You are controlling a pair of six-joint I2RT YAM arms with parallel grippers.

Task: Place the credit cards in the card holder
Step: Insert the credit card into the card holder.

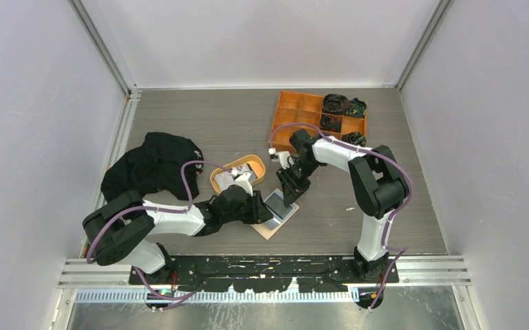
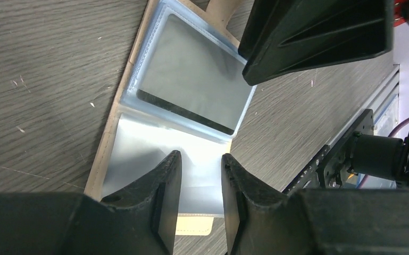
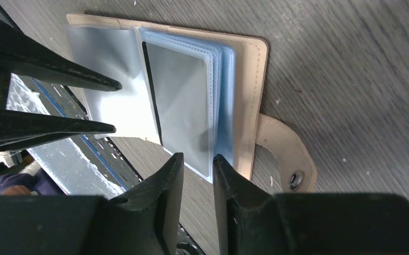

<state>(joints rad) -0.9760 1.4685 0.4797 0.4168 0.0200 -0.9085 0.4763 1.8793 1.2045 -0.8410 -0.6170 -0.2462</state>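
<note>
We are seeing the card holder (image 3: 251, 79) lying open and flat on the table (image 1: 199, 124), between the left claw (image 2: 199, 159) and the right claw (image 3: 194, 159). The left claw is hanging over the empty clear sleeve (image 2: 138, 154) on its own side. Its jaws are standing a little apart and are holding nothing. The right claw is pointing at the edge of the stack of sleeves (image 3: 220, 106), where a dark card (image 3: 181, 106) is sitting in the top one. Its jaws are also narrowly apart, and we cannot tell if they are touching the stack. The snap tab (image 3: 287, 154) is sticking out just beside this claw.
</note>
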